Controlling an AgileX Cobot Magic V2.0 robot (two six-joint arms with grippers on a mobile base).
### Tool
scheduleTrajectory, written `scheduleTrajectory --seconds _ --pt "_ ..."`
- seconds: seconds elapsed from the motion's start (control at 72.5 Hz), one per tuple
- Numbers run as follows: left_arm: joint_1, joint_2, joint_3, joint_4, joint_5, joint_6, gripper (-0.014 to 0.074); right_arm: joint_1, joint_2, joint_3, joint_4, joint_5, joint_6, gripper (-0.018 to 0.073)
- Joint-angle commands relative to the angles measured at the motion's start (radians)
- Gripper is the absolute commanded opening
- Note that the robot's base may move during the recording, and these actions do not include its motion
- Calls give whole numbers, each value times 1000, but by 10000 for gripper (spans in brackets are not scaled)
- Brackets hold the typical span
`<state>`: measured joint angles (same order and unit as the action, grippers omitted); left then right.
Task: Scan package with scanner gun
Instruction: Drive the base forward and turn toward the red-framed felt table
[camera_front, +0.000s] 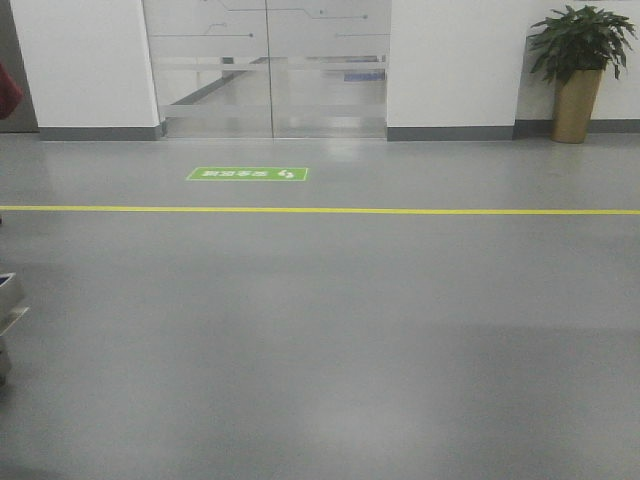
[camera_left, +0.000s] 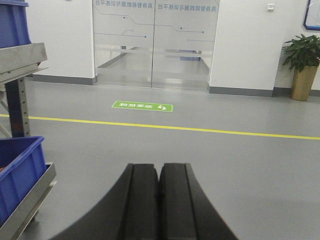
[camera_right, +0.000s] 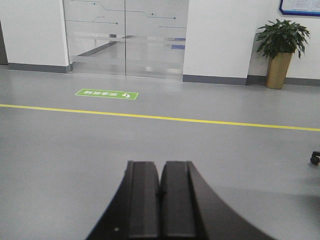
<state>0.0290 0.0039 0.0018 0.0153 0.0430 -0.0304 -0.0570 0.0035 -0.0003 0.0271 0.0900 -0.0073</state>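
Both closed, left hand (camera_left: 159, 172), right hand (camera_right: 160, 171), green floor sign (camera_front: 247, 174)

package and scanner gun lie outside every view; left pincer (camera_left: 159, 172) and right pincer (camera_right: 160, 172) closed, empty

Grey floor (camera_front: 320, 350) stretches ahead of me, crossed by a yellow line (camera_front: 320, 211); a green floor sign (camera_front: 247, 174) lies beyond it, a potted plant (camera_front: 579, 72) stands far right
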Motion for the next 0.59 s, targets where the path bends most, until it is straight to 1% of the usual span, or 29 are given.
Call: scheduleTrajectory --seconds 0.0,0.58 --pt "-8 -4 -2 -5 -15 -2 -94 -1 -3 0 3 -19 -4 -168" --pt "-5 -4 -2 -5 -15 -2 -94 -1 -3 0 3 -19 -4 -168"
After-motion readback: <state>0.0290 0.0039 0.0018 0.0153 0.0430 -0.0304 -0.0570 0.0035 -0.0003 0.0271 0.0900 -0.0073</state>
